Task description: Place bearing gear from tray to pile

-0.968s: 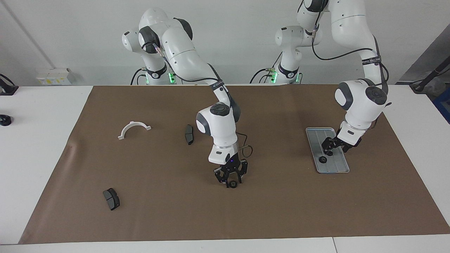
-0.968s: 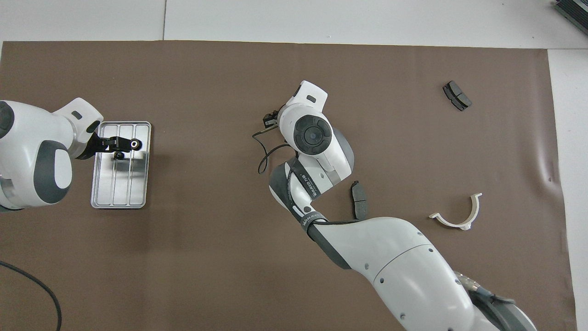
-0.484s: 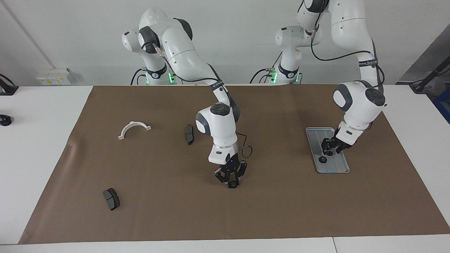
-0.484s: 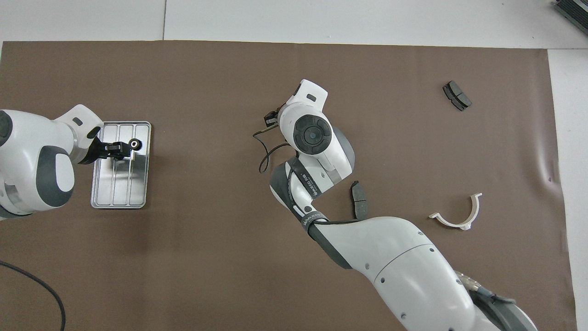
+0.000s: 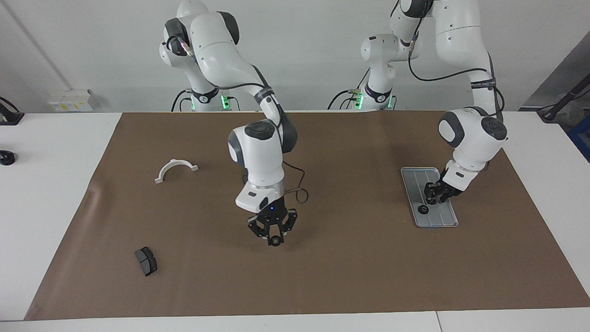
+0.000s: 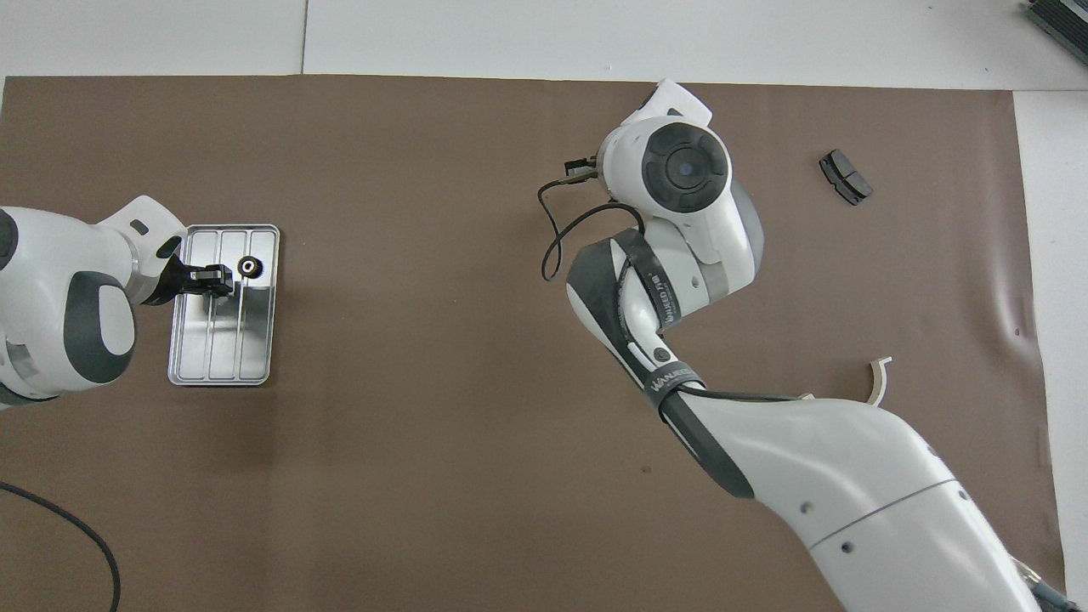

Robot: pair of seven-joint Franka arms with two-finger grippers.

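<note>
The right gripper [image 5: 275, 240] has lifted off the mat and swung toward the pile's end, closed on a gear [image 5: 275, 241] that hangs at its fingertips, so one carry is under way. The left gripper [image 5: 432, 197] has sunk onto the tray [image 5: 433, 220]; its closing fingers' grip I cannot tell. A second gear [image 5: 422, 209] lies beside it.

Your right gripper [image 5: 275, 239] hangs over the brown mat [image 5: 322, 276], clamped on a small black ring-shaped gear [image 5: 275, 241]. Your left gripper [image 5: 432, 198] sits low over the ridged silver-grey metal tray [image 5: 438, 220], beside another black gear [image 5: 422, 209].
</note>
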